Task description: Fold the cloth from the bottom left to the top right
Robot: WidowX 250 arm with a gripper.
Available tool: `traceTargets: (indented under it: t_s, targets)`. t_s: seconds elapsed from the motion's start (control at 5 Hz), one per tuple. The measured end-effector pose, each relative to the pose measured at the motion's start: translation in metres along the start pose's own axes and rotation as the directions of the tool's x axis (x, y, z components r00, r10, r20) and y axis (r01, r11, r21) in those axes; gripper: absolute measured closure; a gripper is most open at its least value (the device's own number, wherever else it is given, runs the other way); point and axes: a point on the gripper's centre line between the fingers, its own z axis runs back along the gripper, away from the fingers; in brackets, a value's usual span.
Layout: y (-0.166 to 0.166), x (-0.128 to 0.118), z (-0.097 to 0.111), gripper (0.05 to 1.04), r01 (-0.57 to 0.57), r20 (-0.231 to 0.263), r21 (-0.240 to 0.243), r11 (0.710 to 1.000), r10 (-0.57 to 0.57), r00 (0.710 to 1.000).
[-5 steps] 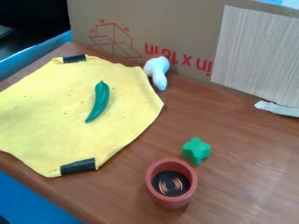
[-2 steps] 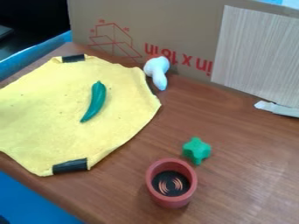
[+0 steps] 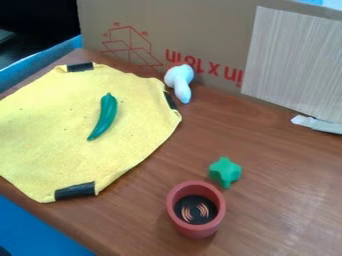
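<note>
the wooden counter (image 3: 274, 170) carries everything, backed at twelve o'clock by a cardboard box (image 3: 214, 30), perhaps as a screen. the yellow cloth (image 3: 43, 130) spreads toward nine o'clock, its diagonal fold not made. whether the gripper is open or closed, i cannot tell. the red cup (image 3: 195, 230) stands toward six o'clock, likely clear of the fold; the green pepper (image 3: 103, 117) lies on the cloth and would probably end up wrapped inside. the green star (image 3: 225, 172) sits toward four, well apart from the cloth.
</note>
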Motion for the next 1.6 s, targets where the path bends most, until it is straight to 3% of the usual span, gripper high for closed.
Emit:
traceTargets:
  t_s: [0.2,0.4,0.6,1.0,1.4,1.6]
  targets:
    - [-0.017,0.005,0.024,1.017,-0.002,-0.006,-0.083,0.997,0.001,1.0]
    - [-0.048,0.011,0.055,1.03,0.024,0.003,-0.177,0.984,-0.023,1.0]
    - [-0.079,0.014,0.071,1.03,0.028,-0.04,-0.214,0.976,-0.037,0.998]
    - [-0.14,0.027,0.094,1.03,0.017,-0.07,-0.216,0.976,-0.032,0.997]
    - [-0.203,0.036,0.089,1.03,0.042,-0.112,-0.201,0.979,-0.066,0.991]
    - [-0.231,0.034,0.089,1.03,0.069,-0.105,-0.203,0.977,-0.092,0.99]
